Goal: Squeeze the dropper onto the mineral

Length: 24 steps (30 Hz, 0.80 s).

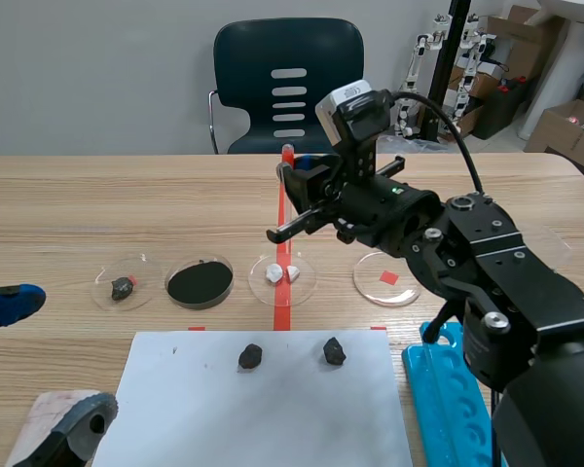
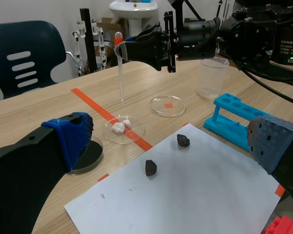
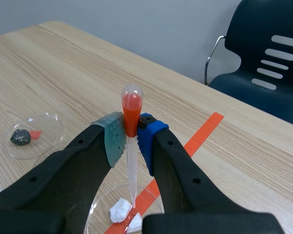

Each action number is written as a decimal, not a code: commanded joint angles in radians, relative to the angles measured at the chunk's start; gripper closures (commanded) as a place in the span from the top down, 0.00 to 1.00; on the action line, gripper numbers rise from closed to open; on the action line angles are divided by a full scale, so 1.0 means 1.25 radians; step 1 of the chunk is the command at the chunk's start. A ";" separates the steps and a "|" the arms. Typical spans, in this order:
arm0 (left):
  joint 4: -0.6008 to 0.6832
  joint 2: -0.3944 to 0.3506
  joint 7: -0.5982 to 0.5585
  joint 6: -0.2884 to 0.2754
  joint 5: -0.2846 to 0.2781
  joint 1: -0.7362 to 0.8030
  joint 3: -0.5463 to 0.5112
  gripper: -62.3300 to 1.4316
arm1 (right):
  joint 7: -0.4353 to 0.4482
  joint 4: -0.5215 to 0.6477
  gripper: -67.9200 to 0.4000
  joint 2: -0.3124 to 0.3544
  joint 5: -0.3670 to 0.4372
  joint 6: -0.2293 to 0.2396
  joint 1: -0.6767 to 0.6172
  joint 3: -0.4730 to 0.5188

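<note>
Over the middle of the table, the right gripper (image 3: 132, 135) is closed on the dropper (image 3: 132, 105), its two pads pressed on the orange bulb from both sides. The dropper stands upright, and its thin tip points down into a clear dish (image 1: 256, 268) that lies on the orange tape line. Two pieces of white mineral (image 3: 120, 209) lie in this dish, and the tip is well above them. The left gripper (image 1: 41, 365) is raised at the near left of the table, wide open, and it holds nothing. Near it lies a sheet of paper (image 1: 273, 418) with two black stones (image 1: 250, 356) on it, apart from each other. Beside the mineral dish are a dish of black powder (image 1: 200, 283) and, on the other side, a dish with a red mark (image 1: 384, 277). A blue rack (image 1: 448, 389) lies just beside the paper.
</note>
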 commanded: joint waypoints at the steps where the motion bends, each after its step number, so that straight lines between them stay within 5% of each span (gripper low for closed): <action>1: 0.017 0.003 -0.012 -0.002 -0.006 0.000 0.002 1.00 | 0.018 -0.002 0.12 -0.001 0.007 0.001 0.014 -0.005; 24: 0.017 0.003 -0.012 -0.006 0.007 0.000 0.002 1.00 | 0.054 -0.017 0.12 -0.001 -0.017 0.000 0.013 -0.005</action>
